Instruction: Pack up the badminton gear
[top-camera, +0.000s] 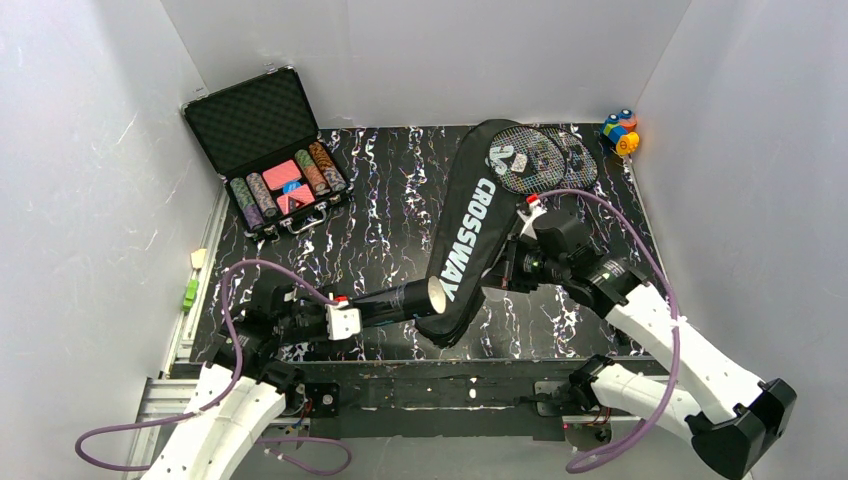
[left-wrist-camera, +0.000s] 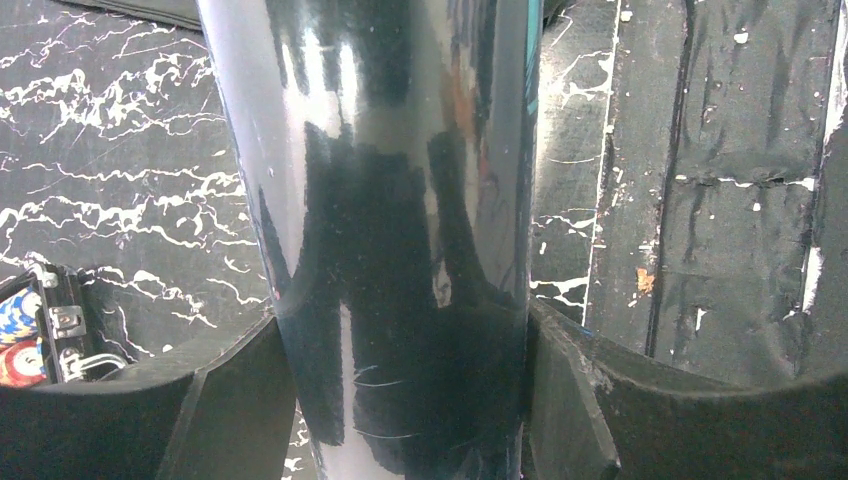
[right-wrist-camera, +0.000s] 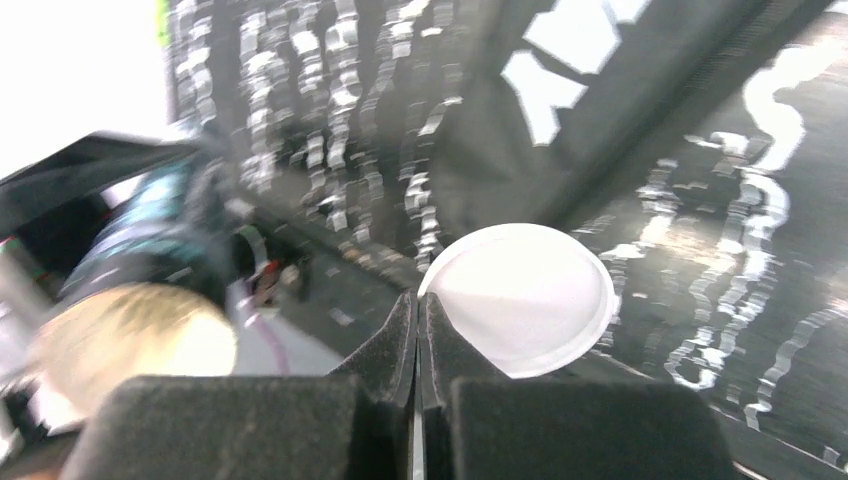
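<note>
Beside the big black racket-shaped CROSSWAY bag: capping at risk
Right gripper pinches the round white plastic lid by its rim alone; left gripper clamps the long dark cylindrical tube, mouth over the bag's narrow end; a skewed push may pop the lid loose.

Can't see either end of the tube from the left wrist, cut off by the frame. Can't see the handles of the rackets, hidden under the right arm. Can't identify the blurred tan smear left of the lid
</note>
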